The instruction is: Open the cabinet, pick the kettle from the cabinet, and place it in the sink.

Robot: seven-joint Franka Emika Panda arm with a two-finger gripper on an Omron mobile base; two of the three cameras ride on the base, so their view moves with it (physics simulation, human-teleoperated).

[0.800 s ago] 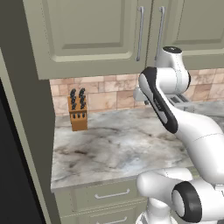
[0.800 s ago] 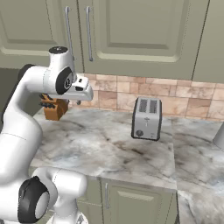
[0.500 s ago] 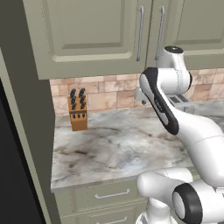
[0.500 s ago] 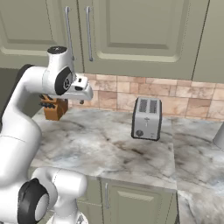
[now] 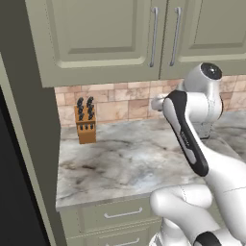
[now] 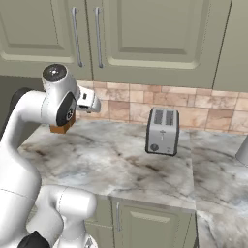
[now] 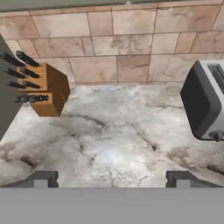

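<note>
The cabinet [image 5: 101,38] hangs above the counter with both doors closed; its long silver handles [image 5: 154,36] stand side by side, seen also in the right base view on the cabinet [image 6: 145,34]. The kettle is hidden and the sink is out of view. My gripper [image 7: 111,180] is open, jaws wide apart with nothing between them. It hovers over the marble counter below the cabinet, facing the tiled back wall. The white hand of the gripper [image 6: 92,100] sits just under the door handles [image 6: 98,36].
A wooden knife block [image 5: 86,122] stands at the back left of the counter [image 5: 120,163], also seen as the knife block [image 7: 46,89]. A boxy silver toaster [image 6: 162,131] stands to the right. A dark tall panel [image 5: 24,144] borders the left. Drawers [image 5: 122,214] sit below the counter.
The arm's top joint has sunk a little and drawn back toward the base. The hand has stayed almost in place below the handles, jaws still open.
</note>
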